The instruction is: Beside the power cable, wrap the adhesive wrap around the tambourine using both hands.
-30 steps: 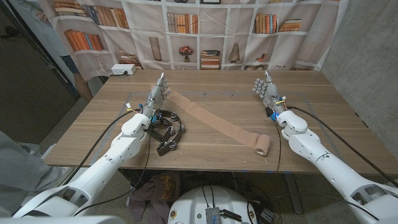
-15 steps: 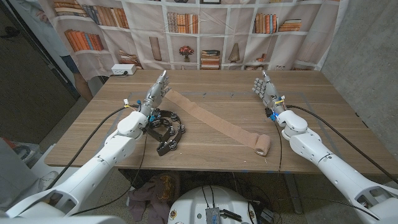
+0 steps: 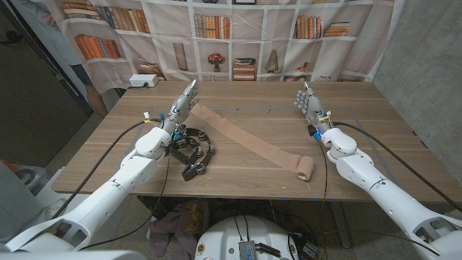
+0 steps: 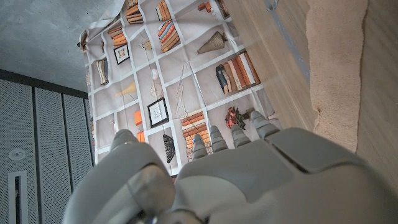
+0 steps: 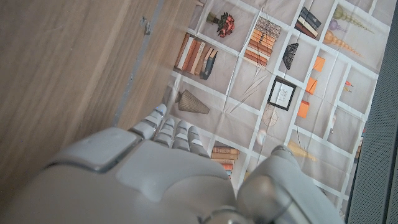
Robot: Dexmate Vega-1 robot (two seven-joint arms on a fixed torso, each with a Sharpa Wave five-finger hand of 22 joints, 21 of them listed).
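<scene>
The tambourine (image 3: 195, 152) lies on the wooden table (image 3: 245, 180) toward its left front part, a black ring with metal jingles, partly covered by the left arm's wrist. The adhesive wrap (image 3: 253, 141), a tan band, is unrolled across the table from just beside the left hand (image 3: 184, 107) diagonally toward the front right, where it ends in a roll (image 3: 305, 168) standing near the table's front edge. The near end of the strip passes close to the tambourine's far side; whether they touch cannot be told. The left hand is raised over the table behind the tambourine, fingers extended and slightly apart, holding nothing. In the left wrist view the strip (image 4: 336, 68) shows beyond that hand's knuckles (image 4: 249, 168). The right hand (image 3: 309, 103) stands upright over the table's right part, well apart from the roll, fingers straight and spread a little, holding nothing. A bookshelf-printed curtain (image 3: 253, 36) hangs behind the table.
</scene>
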